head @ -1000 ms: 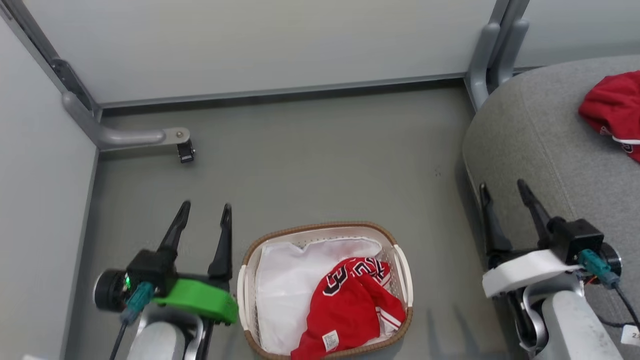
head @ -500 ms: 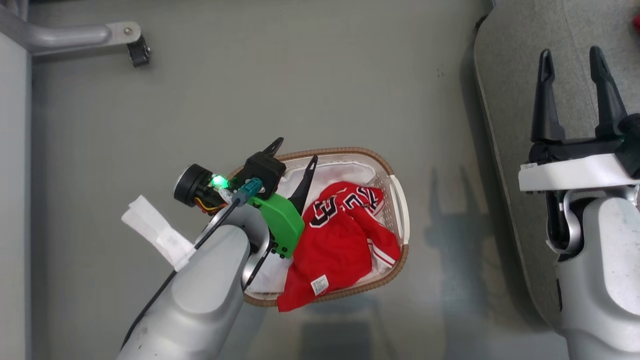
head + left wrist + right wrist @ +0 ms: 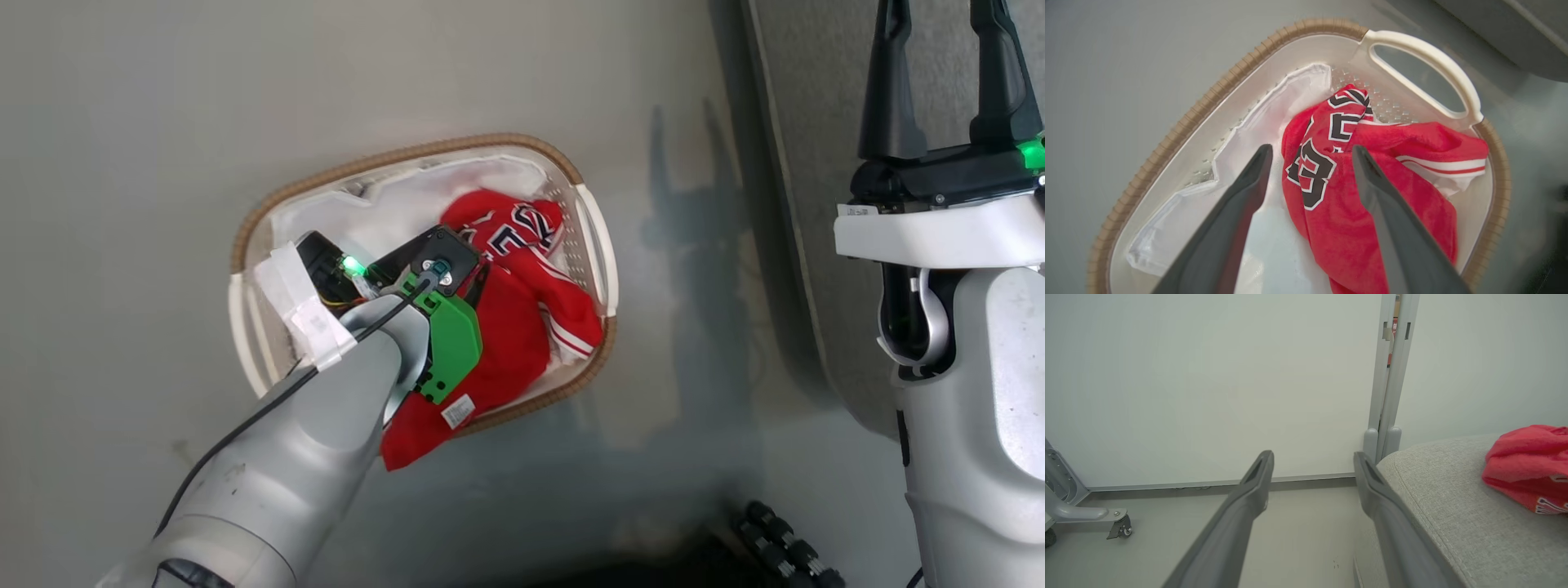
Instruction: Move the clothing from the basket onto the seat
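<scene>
Left wrist view, clothing: the clothing [image 3: 1372, 212] lies inside the basket [image 3: 1180, 126], heaped in the half by the handle [image 3: 1433, 53]. It is straight ahead of the left gripper [image 3: 1310, 150], a little toward one finger. A white sheet [image 3: 1257, 122] fills the basket's other half.
Left wrist view, left gripper: the fingers are spread wide and hold nothing. The number patch [image 3: 1312, 175] sits in the gap, with one tip over the sheet and the other over red cloth. I cannot tell whether the tips touch the fabric.
Right wrist view, right gripper: the right gripper [image 3: 1312, 457] is spread and empty, and points at a wall [image 3: 1208, 375], away from the basket. Beside it, the seat [image 3: 1453, 506] carries a second red garment [image 3: 1527, 465].
Head view, long axis: the red heap runs across the basket from far rim to near rim. Its hem, with a white label [image 3: 459, 412], hangs over the near rim.
Head view, nearer arm: the left arm [image 3: 310, 457] reaches down into the basket. The right gripper stands well apart from the basket, on the seat's side of it.
Next move, judged: closing here should catch the fold at the number, though the sheet under one tip might come along.
</scene>
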Robot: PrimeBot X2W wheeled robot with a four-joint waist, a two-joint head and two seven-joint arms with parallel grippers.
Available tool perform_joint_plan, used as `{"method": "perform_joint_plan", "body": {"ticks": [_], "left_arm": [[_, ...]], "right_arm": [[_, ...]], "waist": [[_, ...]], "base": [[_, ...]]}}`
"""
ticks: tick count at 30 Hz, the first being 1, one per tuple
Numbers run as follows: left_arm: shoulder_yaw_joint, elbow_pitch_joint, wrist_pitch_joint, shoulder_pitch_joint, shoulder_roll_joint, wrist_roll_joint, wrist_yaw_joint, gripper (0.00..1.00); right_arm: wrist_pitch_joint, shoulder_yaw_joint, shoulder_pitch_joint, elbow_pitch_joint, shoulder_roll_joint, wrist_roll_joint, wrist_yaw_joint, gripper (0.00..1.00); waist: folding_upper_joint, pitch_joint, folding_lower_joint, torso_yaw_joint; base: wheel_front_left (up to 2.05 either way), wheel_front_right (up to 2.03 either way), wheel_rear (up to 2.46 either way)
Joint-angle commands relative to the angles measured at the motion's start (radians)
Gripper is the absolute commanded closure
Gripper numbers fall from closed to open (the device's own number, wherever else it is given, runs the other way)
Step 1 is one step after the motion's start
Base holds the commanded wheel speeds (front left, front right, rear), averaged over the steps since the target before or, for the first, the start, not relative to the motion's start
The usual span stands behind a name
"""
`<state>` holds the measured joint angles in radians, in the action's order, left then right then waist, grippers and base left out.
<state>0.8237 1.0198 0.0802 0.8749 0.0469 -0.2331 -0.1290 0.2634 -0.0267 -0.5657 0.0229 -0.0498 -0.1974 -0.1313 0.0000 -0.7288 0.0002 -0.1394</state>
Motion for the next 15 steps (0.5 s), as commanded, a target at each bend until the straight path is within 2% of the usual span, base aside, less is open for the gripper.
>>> {"method": "perform_joint_plan", "body": {"ticks": [1,15], "left_arm": [[0.006,0.022,0.004,0.03,0.007,0.0,-0.002,0.0],[-0.012,0.197,0.036,0.116,0.015,-0.047,0.018,0.0]], "right_arm": [[0.002,0.007,-0.019,0.009,-0.001,-0.012,0.001,0.0],[0.002,0.049,-0.007,0.031,-0.002,-0.077,0.001,0.0]], "waist": [[0.0,-0.12,-0.0002,-0.1],[0.0,-0.17,-0.0002,-0.164]], "base": [[0.0,0.0,0.0],[0.0,0.0,0.0]]}}
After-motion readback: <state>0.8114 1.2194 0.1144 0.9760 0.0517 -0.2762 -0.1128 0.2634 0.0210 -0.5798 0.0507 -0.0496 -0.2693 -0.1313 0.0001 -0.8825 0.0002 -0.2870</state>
